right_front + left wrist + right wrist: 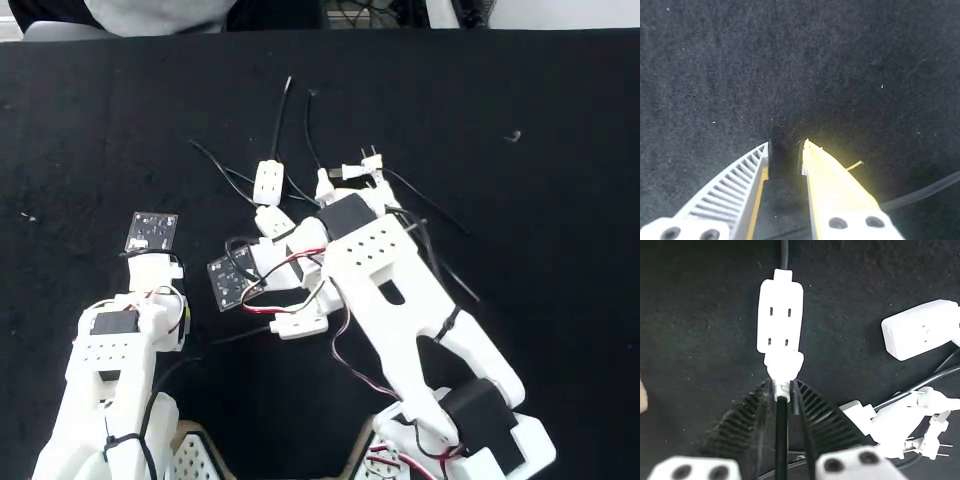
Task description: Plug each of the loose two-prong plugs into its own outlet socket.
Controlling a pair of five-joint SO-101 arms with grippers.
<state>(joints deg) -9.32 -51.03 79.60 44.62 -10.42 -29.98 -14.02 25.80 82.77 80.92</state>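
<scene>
While the right gripper [782,390] clamps a plug [784,366] butted against the outlet [780,315] just ahead of its tips, seemingly nearly seated, a second plug [935,437] lies beside it, not yet plugged in; the left gripper [785,147] hangs parted, empty.

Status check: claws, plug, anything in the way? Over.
Left claw open, empty. Right claw shut on plug, plug touching socket block end. Second plug loose alongside, not blocking.

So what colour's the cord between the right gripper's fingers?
Black cord on the white plug; right wrist view.
</scene>
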